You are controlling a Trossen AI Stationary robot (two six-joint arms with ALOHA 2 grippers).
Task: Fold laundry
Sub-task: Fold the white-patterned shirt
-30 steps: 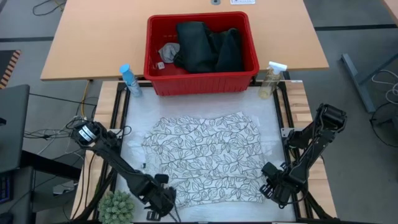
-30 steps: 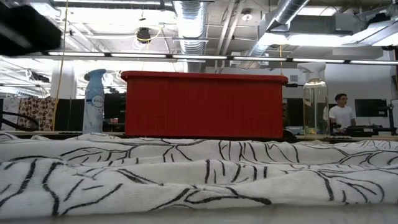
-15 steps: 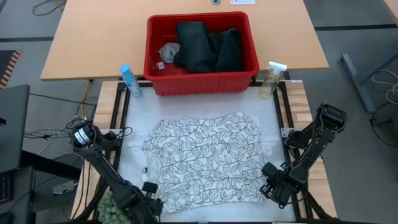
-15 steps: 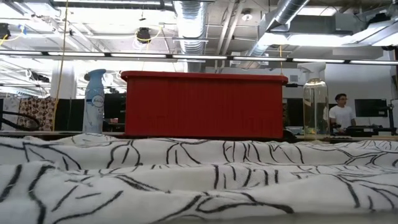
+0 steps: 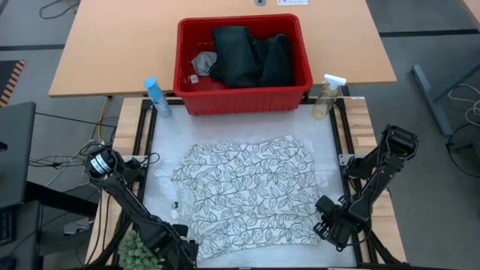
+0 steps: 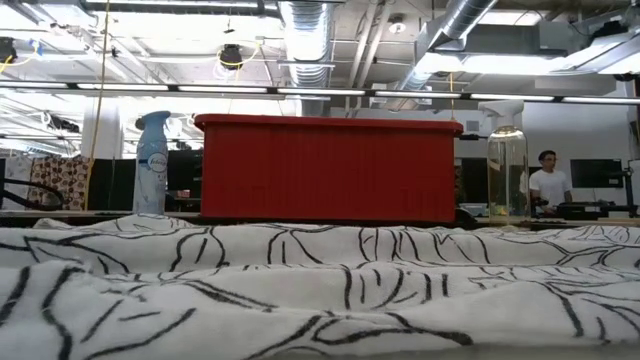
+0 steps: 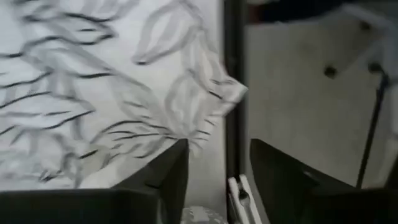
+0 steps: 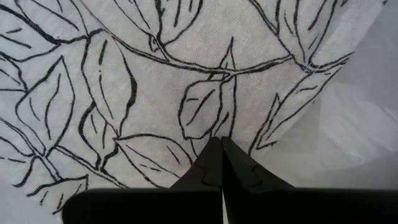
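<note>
Lying flat and unfolded across the middle of the desk (image 5: 150, 127), the white leaf-print cloth (image 5: 244, 191) is waiting for its first fold, so the job looks to be only beginning. At twelve o'clock, the red basket (image 5: 244, 97) is holding the dark jeans (image 5: 251, 56) and a small grey cloth (image 5: 202, 61), both apparently yet to be taken out and folded. The left gripper (image 5: 176, 247) is sitting at seven o'clock by the cloth's near corner, its jaws parted and grasping nothing, the corner lying loose just ahead of them in the left wrist view. The right gripper (image 5: 328, 217) is resting at five o'clock over the opposite near corner, jaws clenched together; whether fabric is pinched between them cannot be told.
</note>
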